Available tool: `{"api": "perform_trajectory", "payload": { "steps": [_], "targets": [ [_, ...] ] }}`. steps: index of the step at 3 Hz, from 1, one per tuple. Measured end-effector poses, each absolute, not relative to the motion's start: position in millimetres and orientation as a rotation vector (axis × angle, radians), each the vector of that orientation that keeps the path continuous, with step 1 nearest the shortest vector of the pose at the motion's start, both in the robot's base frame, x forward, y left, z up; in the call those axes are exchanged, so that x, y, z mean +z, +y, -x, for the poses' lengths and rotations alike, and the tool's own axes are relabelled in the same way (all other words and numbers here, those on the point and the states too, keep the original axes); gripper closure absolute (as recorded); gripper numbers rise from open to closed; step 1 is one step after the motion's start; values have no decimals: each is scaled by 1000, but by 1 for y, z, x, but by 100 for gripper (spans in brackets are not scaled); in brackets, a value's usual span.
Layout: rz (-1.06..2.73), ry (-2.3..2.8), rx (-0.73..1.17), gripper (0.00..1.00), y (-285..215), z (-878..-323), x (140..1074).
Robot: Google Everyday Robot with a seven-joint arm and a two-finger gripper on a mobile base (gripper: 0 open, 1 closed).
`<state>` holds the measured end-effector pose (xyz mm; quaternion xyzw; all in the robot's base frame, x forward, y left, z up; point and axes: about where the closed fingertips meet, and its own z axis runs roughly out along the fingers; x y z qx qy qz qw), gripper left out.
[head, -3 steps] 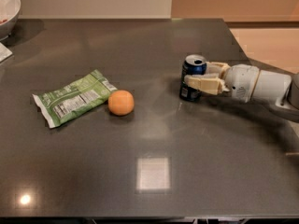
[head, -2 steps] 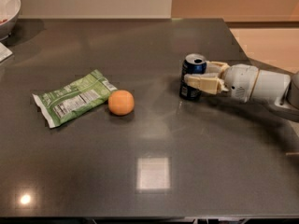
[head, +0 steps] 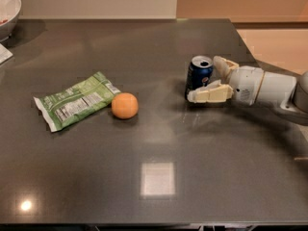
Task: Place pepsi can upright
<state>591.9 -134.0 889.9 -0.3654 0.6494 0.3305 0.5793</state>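
Observation:
The pepsi can (head: 198,74), dark blue with a silver top, stands upright on the dark grey table (head: 144,143) right of centre. My gripper (head: 203,79) reaches in from the right and is open around the can. One cream finger (head: 211,93) lies in front of the can's base, and the other finger (head: 224,65) sits behind its right side, a little apart from it.
An orange ball (head: 124,105) and a green snack bag (head: 74,105) lie to the left of the can. A white bowl (head: 8,8) stands at the far left corner. The table's right edge runs just behind my arm (head: 269,89).
The near finger has moved away from the can's middle down toward its base, so the jaws stand wider apart. The can stays upright in the same spot.

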Motion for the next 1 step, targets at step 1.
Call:
{"api": "perform_trajectory", "payload": {
  "steps": [1],
  "targets": [
    [855, 1518, 773, 0, -134, -592, 890]
  ]
}}
